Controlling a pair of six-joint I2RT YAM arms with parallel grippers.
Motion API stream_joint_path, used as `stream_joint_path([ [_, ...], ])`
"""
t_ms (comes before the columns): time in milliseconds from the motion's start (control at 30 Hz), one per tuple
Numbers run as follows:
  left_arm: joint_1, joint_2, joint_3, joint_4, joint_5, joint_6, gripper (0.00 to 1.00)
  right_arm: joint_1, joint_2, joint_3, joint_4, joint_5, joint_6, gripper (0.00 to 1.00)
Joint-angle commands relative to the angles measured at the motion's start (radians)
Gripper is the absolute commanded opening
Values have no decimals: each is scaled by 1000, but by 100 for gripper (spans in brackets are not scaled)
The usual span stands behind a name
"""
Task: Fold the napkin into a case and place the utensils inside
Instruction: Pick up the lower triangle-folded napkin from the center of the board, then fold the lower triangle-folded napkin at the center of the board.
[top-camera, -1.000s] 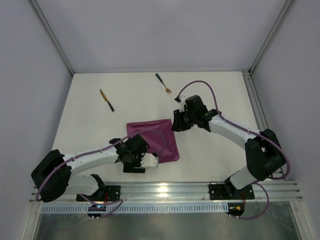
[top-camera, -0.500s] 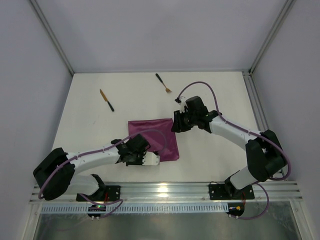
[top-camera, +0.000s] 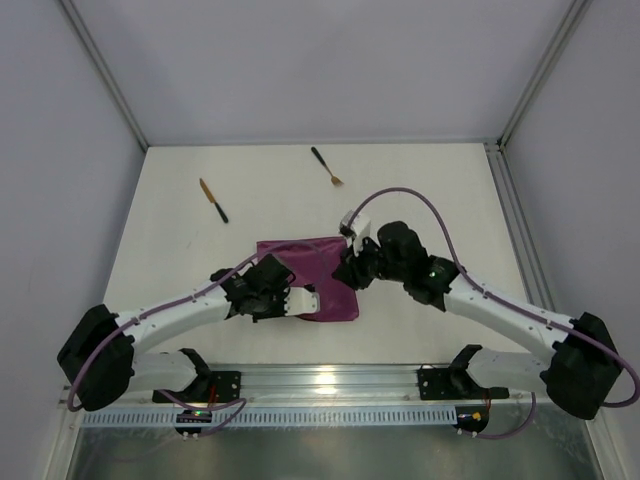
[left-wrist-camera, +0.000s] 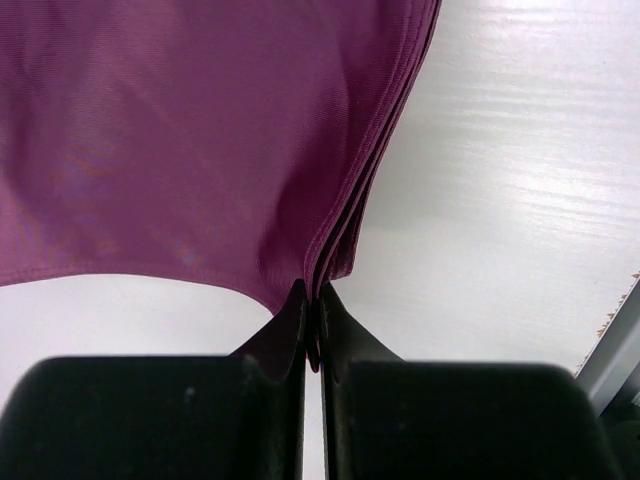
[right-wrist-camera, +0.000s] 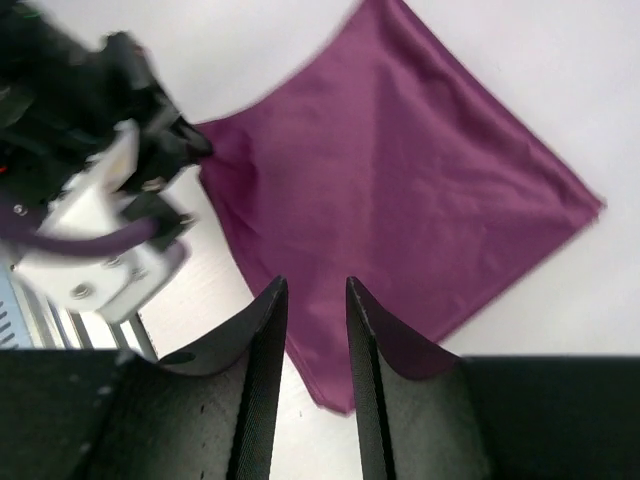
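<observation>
1. The white table carries everything.
2. The magenta-purple napkin lies folded, roughly square, about midway between the left and right edges and closer to the near edge than the far one. In the left wrist view its edge shows several stacked layers.
3. The left gripper is at the napkin's near-left corner. Its jaws are pressed together with no gap, and that layered corner is pinched between them.
4. The right gripper is over the napkin's right side. Its jaws stand a narrow way apart. Cloth shows through the gap, and nothing looks clamped between the fingers. Whether the tips touch the cloth I cannot tell.
5. The knife, with a gold blade and black handle, lies flat toward the far-left corner, well apart from the napkin.
6. The fork, with a gold head and black handle, lies flat near the middle of the far edge, well apart from the napkin and the knife.
</observation>
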Motion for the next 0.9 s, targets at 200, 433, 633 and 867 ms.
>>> stream_joint_path([
  [200,76,41,136,-128,120,-15,0,287,-319,-423,460,222,-329,43],
  [433,108,89,197,-188,152,-17,0,545,-192,-446,494,537,-434,50],
  [633,116,100,211,-194,157,-14,0,548,96,-376,617,577,-494,59],
  [867,119,104,217,-194,171,-7,0,549,271,-335,686,648,-514,59],
])
